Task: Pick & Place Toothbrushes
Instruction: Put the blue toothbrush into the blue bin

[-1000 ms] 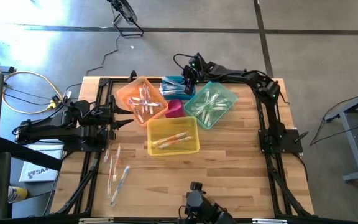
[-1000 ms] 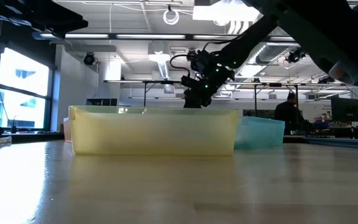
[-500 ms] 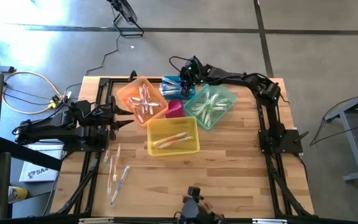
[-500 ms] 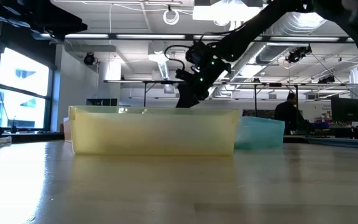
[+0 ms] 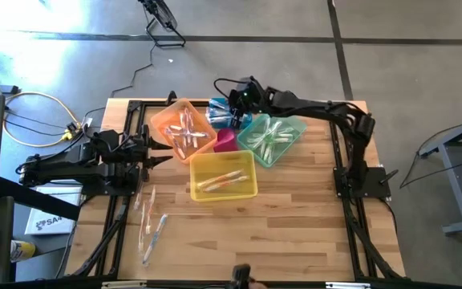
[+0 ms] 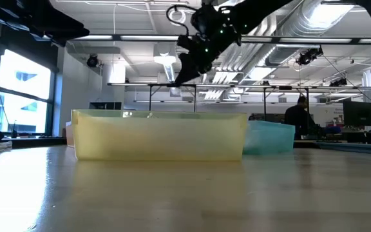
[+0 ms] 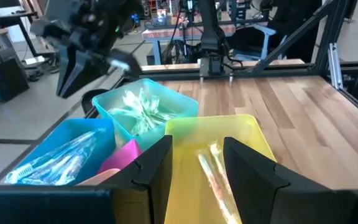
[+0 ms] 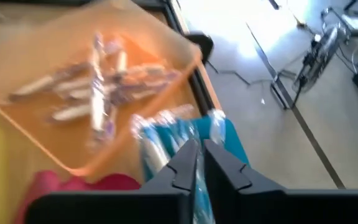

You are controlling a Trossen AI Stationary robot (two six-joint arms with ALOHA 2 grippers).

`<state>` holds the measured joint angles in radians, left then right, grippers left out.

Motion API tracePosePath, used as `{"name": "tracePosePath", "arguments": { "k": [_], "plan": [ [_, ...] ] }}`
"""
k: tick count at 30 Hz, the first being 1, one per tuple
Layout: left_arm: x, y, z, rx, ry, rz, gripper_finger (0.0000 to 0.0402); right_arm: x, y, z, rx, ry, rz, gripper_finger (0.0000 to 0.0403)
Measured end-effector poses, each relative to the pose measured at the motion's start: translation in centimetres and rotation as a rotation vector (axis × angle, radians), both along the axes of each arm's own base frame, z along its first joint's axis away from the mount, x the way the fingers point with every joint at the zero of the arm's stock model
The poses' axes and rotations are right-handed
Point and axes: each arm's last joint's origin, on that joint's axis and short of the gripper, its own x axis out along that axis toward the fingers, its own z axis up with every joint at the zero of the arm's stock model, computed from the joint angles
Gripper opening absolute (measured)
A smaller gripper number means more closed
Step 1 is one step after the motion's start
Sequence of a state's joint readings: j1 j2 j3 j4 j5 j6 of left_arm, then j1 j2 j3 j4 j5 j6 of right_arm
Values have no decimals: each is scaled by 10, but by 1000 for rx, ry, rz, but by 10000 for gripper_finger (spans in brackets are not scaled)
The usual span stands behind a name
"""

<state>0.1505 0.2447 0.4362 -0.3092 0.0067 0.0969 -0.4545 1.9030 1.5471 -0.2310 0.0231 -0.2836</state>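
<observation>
Wrapped toothbrushes lie in an orange bin [image 5: 184,128], a blue bin [image 5: 219,111], a teal bin [image 5: 271,136] and a yellow bin [image 5: 223,175]. A few more toothbrushes [image 5: 151,225] lie loose on the table at the near left. My right gripper [image 5: 233,104] hangs high above the blue bin [image 8: 166,146], its fingers all but shut on nothing. My left gripper [image 7: 197,168] is open and empty at the table's left, level, facing the yellow bin [image 7: 229,134]. My right gripper holds nothing between its two fingers [image 8: 219,171], which point down, slanting toward the table's left. Only a narrow slit shows between them. Nothing sticks out sideways.
A small pink bin [image 5: 225,140] stands between the orange, teal and yellow bins. Black frame rails [image 5: 123,201] run along the table's left and right sides. Bare wood [image 5: 295,225] lies at the near right.
My right gripper has gone up, well clear of the bin rims, and toward the table's left, from the blue and teal bins' shared edge to above the blue bin.
</observation>
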Motion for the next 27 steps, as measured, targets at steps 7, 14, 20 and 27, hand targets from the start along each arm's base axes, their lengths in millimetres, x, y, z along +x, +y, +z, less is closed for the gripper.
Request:
{"name": "tracePosePath", "arguments": {
  "k": [7,14,20,27],
  "plan": [
    [0,0,0,-61,-7,7,139,11,31,11,71,-85,15,10],
    [0,0,-1,-80,2,9,139,23,63,11,155,-117,97,13],
    [0,0,-3,-81,16,10,139,32,89,15,187,-165,141,13],
    [-1,0,-7,-98,65,13,139,37,110,17,230,-185,253,4]
  ]
}}
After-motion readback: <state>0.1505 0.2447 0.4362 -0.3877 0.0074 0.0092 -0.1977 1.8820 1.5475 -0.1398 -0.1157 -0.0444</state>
